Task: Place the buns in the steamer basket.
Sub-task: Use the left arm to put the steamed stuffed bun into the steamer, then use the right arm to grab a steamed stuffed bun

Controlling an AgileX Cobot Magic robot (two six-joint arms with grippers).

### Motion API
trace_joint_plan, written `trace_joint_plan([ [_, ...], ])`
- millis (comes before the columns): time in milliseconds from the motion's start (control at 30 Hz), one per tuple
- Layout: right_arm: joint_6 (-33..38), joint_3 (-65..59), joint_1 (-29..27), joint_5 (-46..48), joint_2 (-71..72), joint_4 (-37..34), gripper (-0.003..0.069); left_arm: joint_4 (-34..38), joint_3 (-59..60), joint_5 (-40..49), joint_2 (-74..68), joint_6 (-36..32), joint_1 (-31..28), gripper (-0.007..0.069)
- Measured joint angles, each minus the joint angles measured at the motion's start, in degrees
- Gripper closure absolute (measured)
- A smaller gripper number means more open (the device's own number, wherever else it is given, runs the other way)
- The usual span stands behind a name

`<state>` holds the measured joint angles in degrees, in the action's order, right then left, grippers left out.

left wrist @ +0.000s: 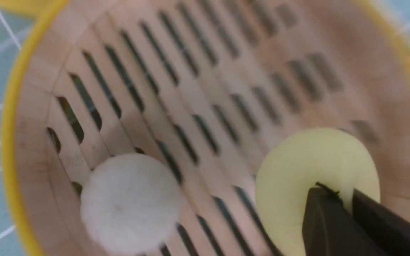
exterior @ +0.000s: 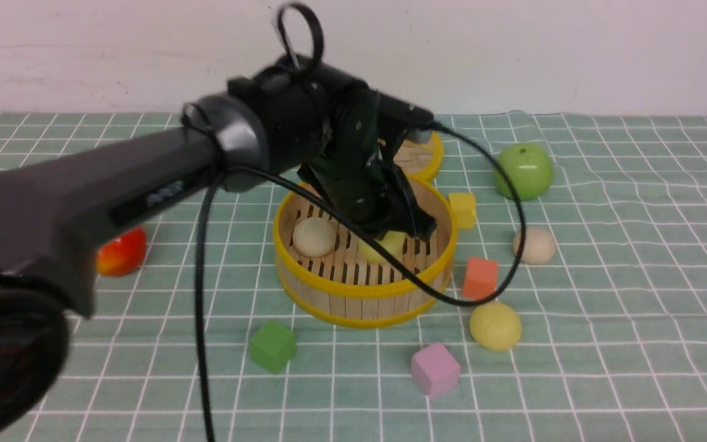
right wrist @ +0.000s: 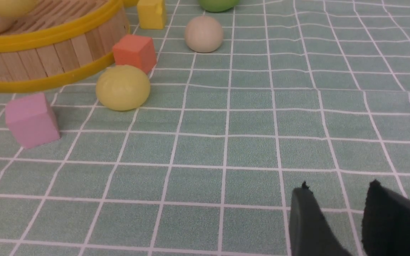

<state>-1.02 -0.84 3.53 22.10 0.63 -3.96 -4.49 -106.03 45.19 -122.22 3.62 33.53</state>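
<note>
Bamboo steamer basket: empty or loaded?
Partly loaded. The round bamboo-slat steamer basket holds a cream dome-shaped bun and a pale yellow bun; a second cream bun and second yellow bun sit outside.

One wide view, two close.
Front camera looks forward over the counter (exterior: 636,344); left wrist camera peers past the left pincer (left wrist: 345,195) into the steamer basket (left wrist: 7,117); right wrist camera, low, sees that basket well beyond the right pincer (right wrist: 338,185).
</note>
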Motion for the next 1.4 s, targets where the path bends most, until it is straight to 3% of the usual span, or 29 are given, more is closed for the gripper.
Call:
trace_joint_plan([
  [100, 0.0, 0.0, 0.0, 0.0, 0.0, 0.0, 0.0419, 0.0, -1.9, 0.7, -3.9, 0.0, -1.3, 0.0548],
  [300, 0.0, 0.0, 0.0, 0.0, 0.0, 0.0, 0.0419, 1.8, -5.3, 5.4, -4.4, 0.0, -2.5, 0.0236],
  [333, 0.0, 0.0, 0.0, 0.0, 0.0, 0.0, 0.0419, 2.0, -5.4, 5.6, -4.3, 0.0, -2.5, 0.0236],
  [433, 0.0, 0.0, 0.0, 0.0, 0.0, 0.0, 0.0419, 4.5, -7.2, 9.7, -1.5, 0.0, -2.4, 0.0107],
  [500, 0.0, 0.0, 0.0, 0.0, 0.0, 0.0, 0.0419, 5.8, -7.9, 13.4, 2.9, 0.1, -2.4, 0.0087],
  [633, 0.0, 0.0, 0.0, 0.0, 0.0, 0.0, 0.0419, 6.7, -8.3, 18.6, 10.2, 1.4, -2.4, 0.0154],
  [733, 0.0, 0.0, 0.0, 0.0, 0.0, 0.0, 0.0419, 8.1, -8.3, 23.1, 17.6, 1.7, -2.4, 0.0316],
  [767, 0.0, 0.0, 0.0, 0.0, 0.0, 0.0, 0.0419, 9.3, -7.3, 24.4, 21.3, 0.9, -2.4, 0.0419],
  [833, 0.0, 0.0, 0.0, 0.0, 0.0, 0.0, 0.0419, 11.8, -4.0, 25.1, 26.1, -1.2, -2.4, 0.0540],
  [933, 0.0, 0.0, 0.0, 0.0, 0.0, 0.0, 0.0419, 15.8, 2.7, 24.2, 32.1, -4.7, -2.4, 0.0638],
  [1167, 0.0, 0.0, 0.0, 0.0, 0.0, 0.0, 0.0419, 22.9, 30.9, 9.4, 50.5, -12.6, -2.4, 0.0638],
  [1300, -0.3, -0.3, 0.0, -2.1, 0.0, 0.1, 0.0419, 24.4, 49.3, -5.0, 62.5, -15.4, -2.4, 0.0638],
  [1400, -5.6, -0.6, 0.0, -7.0, 0.0, -6.3, 0.0419, 28.3, 63.4, -15.9, 71.9, -15.9, -2.4, 0.0638],
])
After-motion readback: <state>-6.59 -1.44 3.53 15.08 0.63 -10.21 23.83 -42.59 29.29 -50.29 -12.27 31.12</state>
